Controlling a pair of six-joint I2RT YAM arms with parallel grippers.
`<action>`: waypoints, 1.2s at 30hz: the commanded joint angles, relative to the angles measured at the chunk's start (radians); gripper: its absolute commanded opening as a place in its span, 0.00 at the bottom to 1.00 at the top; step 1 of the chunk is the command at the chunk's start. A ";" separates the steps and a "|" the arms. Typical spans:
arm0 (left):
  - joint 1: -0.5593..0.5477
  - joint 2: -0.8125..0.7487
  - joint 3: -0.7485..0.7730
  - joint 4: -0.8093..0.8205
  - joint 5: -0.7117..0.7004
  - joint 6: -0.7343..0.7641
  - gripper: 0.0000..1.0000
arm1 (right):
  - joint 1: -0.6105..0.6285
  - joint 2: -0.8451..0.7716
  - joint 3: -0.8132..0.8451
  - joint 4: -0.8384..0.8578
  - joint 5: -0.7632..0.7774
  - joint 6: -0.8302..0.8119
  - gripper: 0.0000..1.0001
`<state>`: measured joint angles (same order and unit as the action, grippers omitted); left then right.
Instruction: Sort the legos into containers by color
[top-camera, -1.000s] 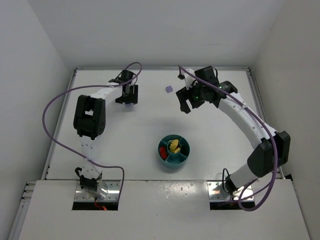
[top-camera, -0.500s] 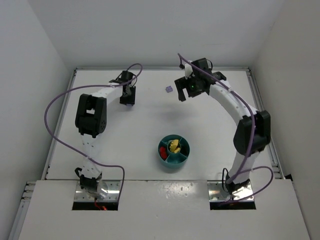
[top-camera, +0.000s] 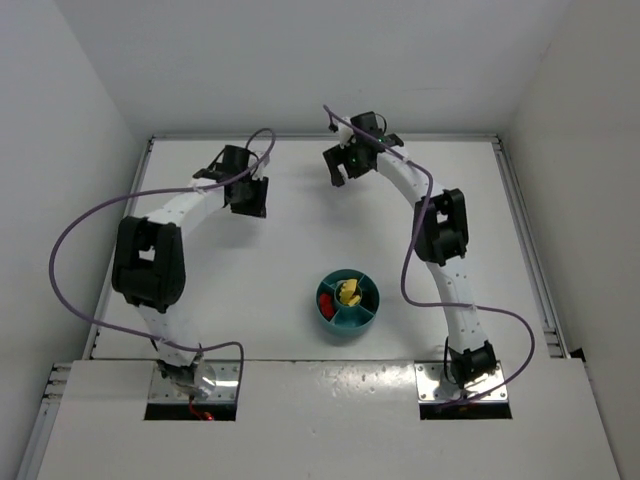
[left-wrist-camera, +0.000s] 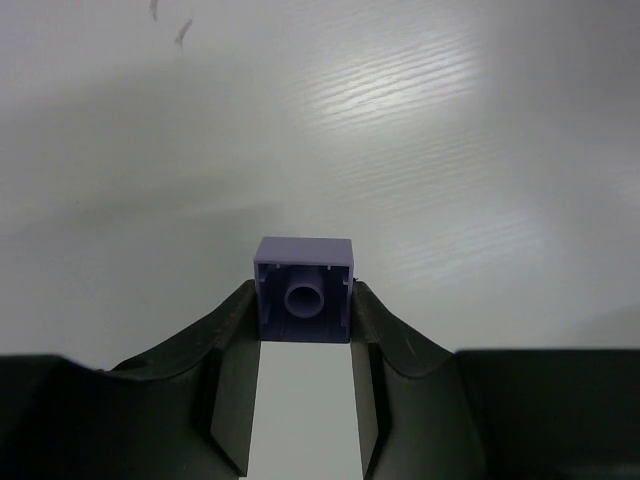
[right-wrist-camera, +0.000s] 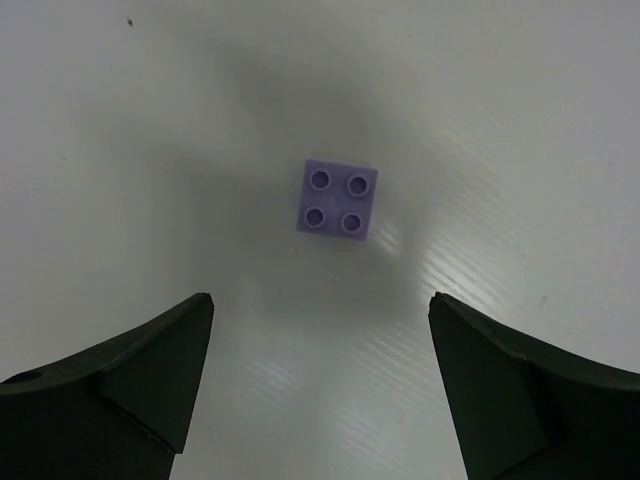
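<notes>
My left gripper (left-wrist-camera: 304, 305) is shut on a lilac brick (left-wrist-camera: 304, 260), held by its sides at the fingertips well above the white table, hollow underside toward the camera. In the top view the left gripper (top-camera: 250, 197) is at the far left-centre. My right gripper (right-wrist-camera: 320, 300) is open and empty, with a second lilac brick (right-wrist-camera: 338, 200) lying studs-up on the table just ahead of its jaws. In the top view the right gripper (top-camera: 340, 170) is at the far centre and hides that brick. The teal dish (top-camera: 366, 312) holds red bricks (top-camera: 325, 298) and yellow bricks (top-camera: 348, 292).
White walls close the table at the back and both sides. The right arm's elbow (top-camera: 441, 226) arches over the table to the right of the dish. Purple cables (top-camera: 90, 215) loop off both arms.
The right gripper has swung left and back until it is over the loose lilac brick. The left arm's elbow has shifted left, and its gripper has closed on its brick in about the same place.
</notes>
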<state>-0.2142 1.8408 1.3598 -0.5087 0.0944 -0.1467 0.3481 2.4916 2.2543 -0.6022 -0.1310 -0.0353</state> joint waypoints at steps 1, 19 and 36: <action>0.015 -0.113 -0.014 -0.013 0.088 0.041 0.23 | -0.004 0.029 0.036 0.038 -0.038 -0.028 0.89; 0.015 -0.236 -0.044 -0.050 0.137 0.068 0.21 | -0.004 0.170 0.039 0.180 -0.004 0.029 0.78; -0.016 -0.509 -0.089 -0.157 0.375 0.259 0.17 | -0.004 -0.043 -0.263 0.234 -0.028 0.038 0.04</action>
<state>-0.2165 1.4075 1.2827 -0.6430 0.3767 0.0490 0.3466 2.5885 2.1509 -0.3447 -0.1223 -0.0002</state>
